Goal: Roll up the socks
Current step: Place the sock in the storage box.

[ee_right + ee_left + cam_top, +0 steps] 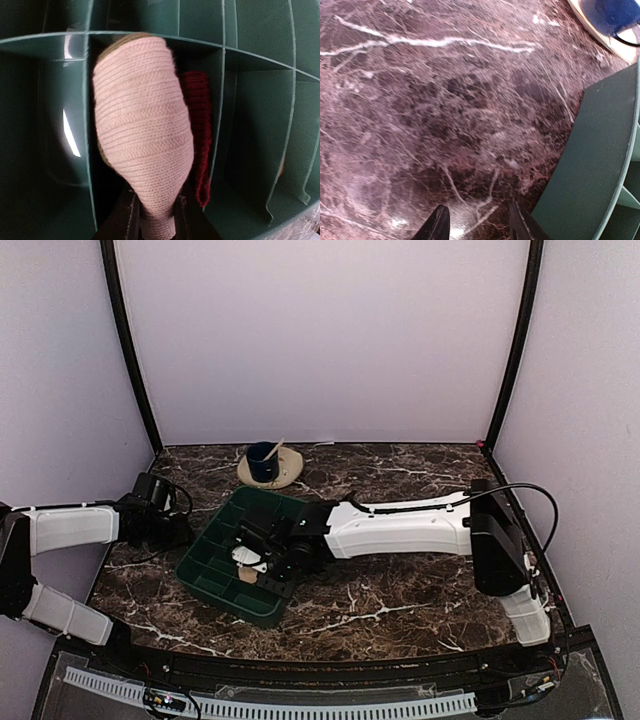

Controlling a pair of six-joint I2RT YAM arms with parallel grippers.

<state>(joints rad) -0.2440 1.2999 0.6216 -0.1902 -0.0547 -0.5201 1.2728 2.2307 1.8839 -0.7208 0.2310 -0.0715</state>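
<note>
Tan sock (142,135) sits in a compartment of the green tray (250,125), its narrow end pinched by the right gripper (157,216). Left gripper (479,212) stands spread over the marble table (445,100).

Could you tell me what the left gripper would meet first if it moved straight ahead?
The left gripper would probably hit bare table, just missing the tray, though depth is unclear.

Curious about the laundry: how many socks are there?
2: a plain tan knit sock pinched by the right fingers inside the green plastic tray, and dark red ribbed fabric beside it, seemingly the second. More may be hidden.
</note>
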